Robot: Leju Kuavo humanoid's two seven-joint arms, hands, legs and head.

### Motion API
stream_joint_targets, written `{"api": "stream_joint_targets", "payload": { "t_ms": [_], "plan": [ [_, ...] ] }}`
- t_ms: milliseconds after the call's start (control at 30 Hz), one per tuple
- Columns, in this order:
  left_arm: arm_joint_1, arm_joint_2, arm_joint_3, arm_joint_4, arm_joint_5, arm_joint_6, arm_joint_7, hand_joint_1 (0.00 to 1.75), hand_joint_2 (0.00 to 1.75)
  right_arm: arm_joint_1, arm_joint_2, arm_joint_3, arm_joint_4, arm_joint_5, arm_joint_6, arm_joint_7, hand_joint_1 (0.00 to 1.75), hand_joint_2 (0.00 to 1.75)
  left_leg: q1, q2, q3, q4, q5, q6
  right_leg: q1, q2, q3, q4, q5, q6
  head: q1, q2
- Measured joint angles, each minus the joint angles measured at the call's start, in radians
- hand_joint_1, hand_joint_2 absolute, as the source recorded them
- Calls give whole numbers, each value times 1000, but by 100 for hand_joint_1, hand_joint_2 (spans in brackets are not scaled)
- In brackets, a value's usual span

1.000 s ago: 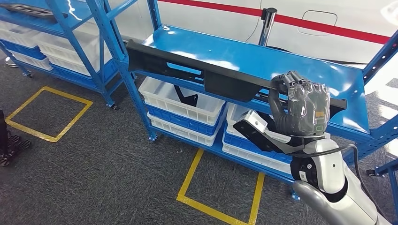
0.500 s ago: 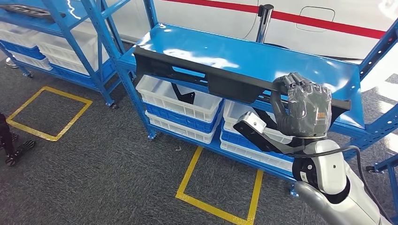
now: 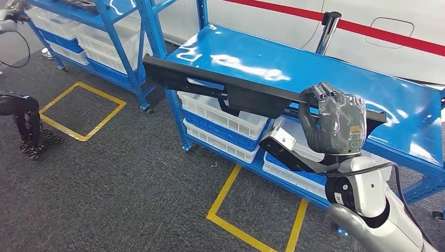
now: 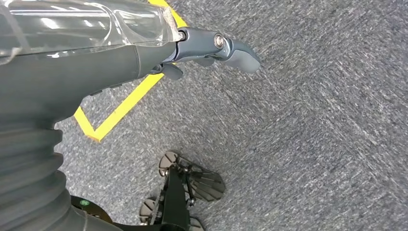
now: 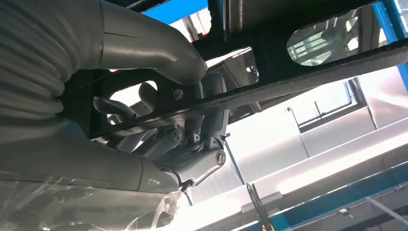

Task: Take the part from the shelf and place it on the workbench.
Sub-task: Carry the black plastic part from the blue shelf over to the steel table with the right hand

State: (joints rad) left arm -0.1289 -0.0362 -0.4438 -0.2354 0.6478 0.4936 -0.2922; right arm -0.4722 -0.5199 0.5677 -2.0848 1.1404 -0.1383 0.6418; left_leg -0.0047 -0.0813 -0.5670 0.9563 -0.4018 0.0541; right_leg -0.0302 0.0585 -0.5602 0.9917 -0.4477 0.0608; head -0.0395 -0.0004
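Observation:
The part (image 3: pixel 231 90) is a long black plastic bar, held level in front of the blue shelf (image 3: pixel 294 63). My right hand (image 3: pixel 338 122) grips it near its right end, fingers wrapped over its top edge. In the right wrist view the thumb (image 5: pixel 159 48) and fingers (image 5: pixel 207 110) clamp the black part (image 5: pixel 298 19) from both sides. My left hand (image 4: pixel 211 45) hangs over the grey carpet, its fingers holding nothing.
White and blue bins (image 3: pixel 225 118) fill the lower shelf level. A second blue rack (image 3: pixel 99 31) stands to the left. Yellow tape squares (image 3: pixel 246 210) mark the carpet. A dark wheeled stand (image 3: pixel 29 123) sits at the left. A white vehicle is behind a red barrier belt.
The whole view has shifted: the shelf and floor markings sit further right and the wheeled stand is more fully in view. The right hand still holds the part the same way.

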Motion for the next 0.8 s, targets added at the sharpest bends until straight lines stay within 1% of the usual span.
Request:
{"api": "stream_joint_targets", "payload": {
  "t_ms": [33, 100, 133, 167, 200, 233, 267, 300, 333, 367, 400, 433, 467, 500, 533, 567, 600, 633, 667, 700, 733, 767, 800],
  "plan": [
    [-1, 0, -1, 0, 0, 0, 0, 0, 175, 0, 0, 0, 0, -1, 1, -1, 175, 175, 0, -9, -8, 3, 1, -6, 0, 9, 5, -17, 0, -3, 0, 0],
    [1, 1, -2, 0, 0, 0, 0, 0, 175, -2, 0, 2, 0, -2, 4, -2, 175, 175, 4, -25, -20, 5, 6, -19, 2, -10, 1, -19, 2, -13, -1, 0],
    [3, 2, -3, 0, 1, 0, 0, 0, 175, -3, 0, 3, -1, -4, 5, -3, 175, 175, 4, -18, -26, 14, 0, -24, 2, -21, 1, -20, 4, -19, -1, 0],
    [5, 3, -3, 0, 2, 0, 1, 0, 175, -5, 0, 4, -1, -5, 6, -4, 175, 175, 5, -1, -40, 41, -16, -30, 1, -34, 1, -22, 6, -25, -3, 0],
    [5, 4, -3, 0, 3, 1, 1, 0, 175, -7, 0, 6, -1, -7, 8, -4, 175, 175, 5, 22, -63, 89, -43, -36, 0, -46, 2, -23, 6, -30, -4, 0],
    [6, 3, -4, 0, 4, 0, 1, 0, 175, -7, 0, 6, -1, -8, 11, -4, 175, 175, 6, 46, -94, 157, -76, -42, 1, -57, 2, -23, 6, -33, -5, 0],
    [5, 3, -4, 0, 4, 0, 1, 0, 175, -8, 0, 7, -1, -10, 14, -5, 175, 175, 9, 60, -128, 231, -107, -47, 3, -69, 2, -23, 5, -35, -6, 0],
    [6, 3, -4, 0, 5, 0, 1, 0, 175, -8, 0, 9, -1, -10, 17, -6, 175, 175, 11, 66, -156, 289, -126, -50, 3, -80, 2, -23, 5, -35, -6, 0],
    [7, 3, -4, 0, 5, 0, 1, 0, 175, -8, 0, 12, -1, -12, 20, -7, 175, 175, 12, 70, -167, 313, -128, -52, 4, -91, 2, -23, 4, -36, -6, 0],
    [8, 3, -5, 0, 5, 0, 1, 0, 175, -9, 0, 14, -1, -14, 21, -8, 175, 175, 13, 74, -158, 296, -113, -51, 4, -100, 3, -23, 4, -35, -6, 0],
    [8, 3, -5, 0, 5, 0, 1, 0, 175, -10, 0, 17, -1, -16, 23, -10, 175, 175, 12, 81, -128, 238, -83, -49, 4, -111, 4, -23, 3, -35, -6, 0],
    [7, 4, -5, 0, 5, 0, 1, 0, 175, -12, 0, 19, -2, -18, 24, -12, 175, 175, 10, 98, -86, 157, -50, -44, 5, -120, 5, -23, 3, -33, -6, 0],
    [5, 4, -6, 0, 5, 0, 1, 0, 175, -14, 0, 21, -2, -20, 25, -13, 175, 175, 5, 117, -49, 85, -25, -38, 8, -130, 6, -23, 1, -30, -6, 0],
    [3, 4, -6, 0, 5, 0, 1, 0, 175, -16, -1, 21, -2, -23, 27, -15, 175, 175, 0, 130, -24, 33, -9, -31, 10, -139, 8, -23, -1, -27, -5, 0],
    [2, 4, -7, 0, 5, 0, 0, 0, 175, -18, -1, 22, -2, -27, 30, -16, 175, 175, -5, 137, -15, 8, -4, -26, 12, -148, 9, -23, -2, -23, -5, 0],
    [2, 5, -7, 0, 6, 0, 0, 0, 175, -20, -1, 23, -2, -30, 32, -18, 175, 175, -9, 130, -17, 3, -4, -22, 14, -157, 10, -26, -2, -18, -4, 0],
    [2, 5, -8, 0, 6, 0, 0, 0, 175, -21, -2, 24, -2, -35, 35, -19, 175, 175, -8, 118, -18, 0, -1, -16, 14, -165, 12, -28, -2, -13, -4, 0],
    [4, 5, -8, 0, 7, 0, 0, 0, 175, -22, -2, 26, -2, -39, 37, -20, 175, 175, -7, 107, -16, -5, 4, -11, 12, -160, 13, -26, -7, -8, -4, 0],
    [5, 6, -8, 0, 8, 0, 0, 0, 175, -23, -2, 26, -3, -42, 39, -21, 175, 175, -4, 97, -13, -10, 8, -5, 11, -144, 7, -9, -22, -5, -3, 0],
    [5, 7, -9, 0, 10, 0, 0, 0, 175, -24, -2, 27, -3, -46, 39, -22, 175, 175, -1, 87, -10, -15, 13, 1, 9, -120, -9, 30, -48, -3, -2, 0],
    [5, 7, -9, 0, 11, 0, 0, 0, 175, -24, -3, 28, -3, -48, 40, -22, 175, 175, 1, 76, -9, -17, 15, 4, 8, -92, -36, 93, -83, -3, -2, 0],
    [5, 8, -10, 0, 11, -1, 0, 0, 175, -24, -3, 29, -3, -51, 41, -22, 175, 175, 1, 64, -9, -17, 16, 7, 8, -75, -72, 170, -119, -3, -1, 0],
    [4, 8, -10, 0, 12, -1, 0, 0, 175, -22, -3, 31, -3, -53, 42, -23, 175, 175, 1, 51, -9, -16, 16, 8, 9, -66, -105, 238, -143, -3, 0, 0]
  ]
}}
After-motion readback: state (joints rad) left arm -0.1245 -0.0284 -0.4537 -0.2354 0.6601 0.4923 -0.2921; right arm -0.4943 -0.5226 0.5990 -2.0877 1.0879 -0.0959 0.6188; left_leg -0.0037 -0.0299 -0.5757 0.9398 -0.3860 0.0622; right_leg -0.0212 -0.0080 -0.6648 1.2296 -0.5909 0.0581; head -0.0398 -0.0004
